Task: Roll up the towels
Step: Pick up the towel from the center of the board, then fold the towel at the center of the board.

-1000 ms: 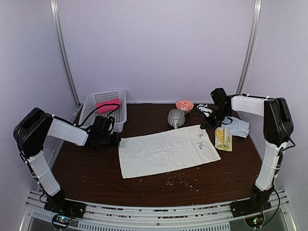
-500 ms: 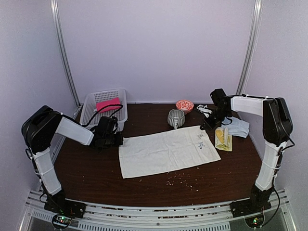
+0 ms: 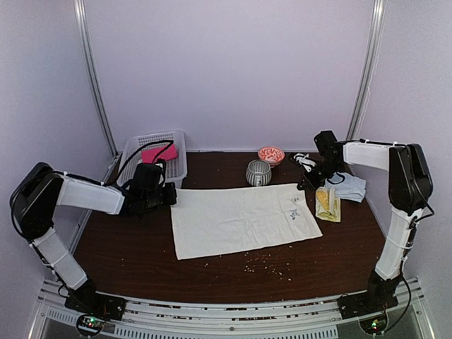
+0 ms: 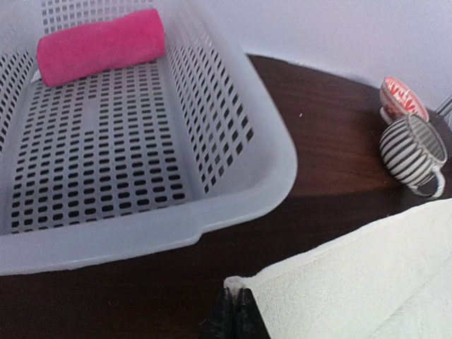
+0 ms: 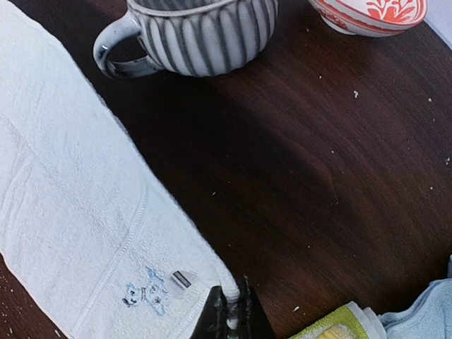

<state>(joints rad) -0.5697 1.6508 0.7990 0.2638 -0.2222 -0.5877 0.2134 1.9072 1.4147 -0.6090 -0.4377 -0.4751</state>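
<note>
Left gripper (image 3: 168,195) had closed on the cream towel (image 3: 244,219) corner beside the basket (image 3: 181,159). The right gripper (image 3: 306,183) pinched the opposite far corner, and the towel lay spread across the brown table (image 3: 127,254).

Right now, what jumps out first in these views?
The cream towel lies spread flat mid-table, with each far corner pinched by a shut tool: the left tool and the right tool. Next is the bright pink towel, already rolled, lying in the white basket at the far left.
</note>
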